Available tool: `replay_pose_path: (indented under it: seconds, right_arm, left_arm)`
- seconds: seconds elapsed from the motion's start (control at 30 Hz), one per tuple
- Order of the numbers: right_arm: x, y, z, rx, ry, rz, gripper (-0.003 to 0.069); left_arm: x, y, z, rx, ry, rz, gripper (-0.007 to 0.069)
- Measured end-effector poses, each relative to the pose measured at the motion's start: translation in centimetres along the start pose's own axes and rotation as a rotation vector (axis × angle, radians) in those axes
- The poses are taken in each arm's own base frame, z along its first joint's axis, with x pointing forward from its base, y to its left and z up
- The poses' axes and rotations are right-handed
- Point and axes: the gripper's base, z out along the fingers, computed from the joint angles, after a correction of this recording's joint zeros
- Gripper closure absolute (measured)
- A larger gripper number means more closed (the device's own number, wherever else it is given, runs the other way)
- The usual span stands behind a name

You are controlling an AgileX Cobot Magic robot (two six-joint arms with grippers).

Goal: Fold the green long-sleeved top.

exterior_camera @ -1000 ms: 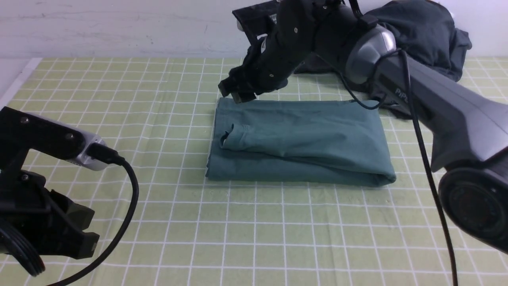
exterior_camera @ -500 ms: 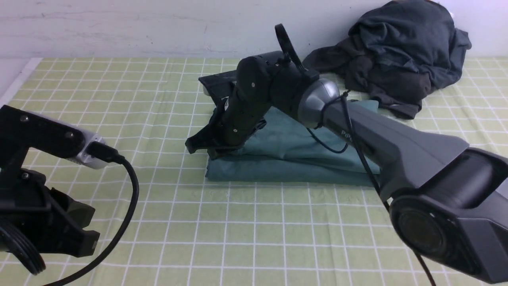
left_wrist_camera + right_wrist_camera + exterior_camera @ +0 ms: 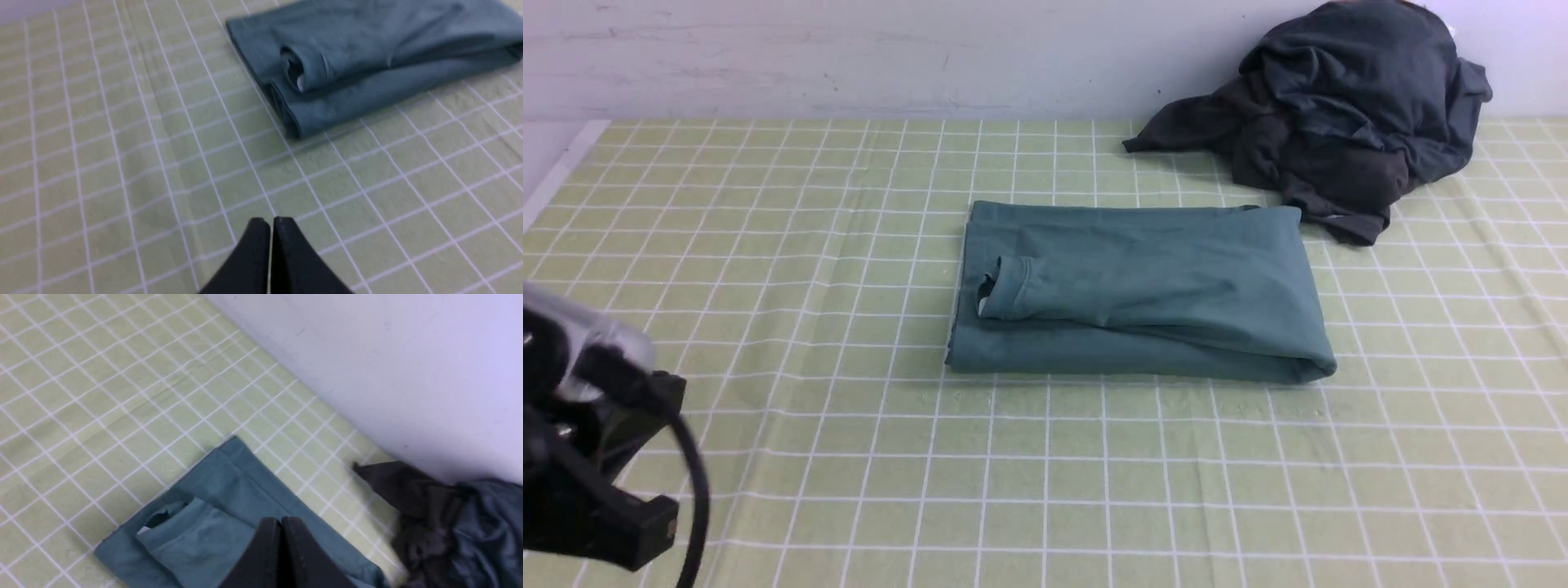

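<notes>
A pale wall (image 3: 849, 57) backs a green checked tablecloth (image 3: 1094, 490), and the green long-sleeved top (image 3: 1143, 294) lies mid-table as a folded rectangle, long axis running left to right, one cuff (image 3: 1005, 287) resting on top at its left end. A dark heap of clothes (image 3: 1339, 114) sits near its far right corner. The left gripper (image 3: 271, 228) is pressed shut, holding nothing, low at the near left, with the top ahead and to its right. The right gripper (image 3: 281, 531), also shut and empty, hangs above the top, so I'd call it the nearer one.
</notes>
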Motion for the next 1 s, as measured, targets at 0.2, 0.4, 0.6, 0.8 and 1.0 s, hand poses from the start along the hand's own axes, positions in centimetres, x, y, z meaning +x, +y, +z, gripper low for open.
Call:
replay_pose_path:
  seconds: [0.2, 0.4, 0.6, 0.8, 1.0]
  right_arm:
    - [6.5, -2.2, -9.2, 0.073, 0.022, 0.069, 0.0671]
    - [16.2, -0.4, -13.6, 0.076, -0.283, 0.116, 0.0673]
    - [28.5, 3.9, -13.1, -0.033, -0.662, 0.217, 0.0673]
    - [35.6, 5.8, -11.1, -0.053, -0.680, 0.318, 0.0673]
    - [37.3, 6.1, -11.2, -0.033, -0.742, 0.329, 0.0673]
  left_arm:
    - [2.9, -0.6, -2.9, -0.061, -0.205, 0.061, 0.0627]
    - [4.5, -0.9, -3.8, -0.073, -0.261, 0.067, 0.0627]
    - [5.0, -1.0, -3.6, -0.070, -0.249, 0.066, 0.0627]
    - [5.1, -1.0, -3.6, -0.068, -0.242, 0.067, 0.0627]
    - [5.1, -1.0, -3.6, -0.068, -0.242, 0.067, 0.0627]
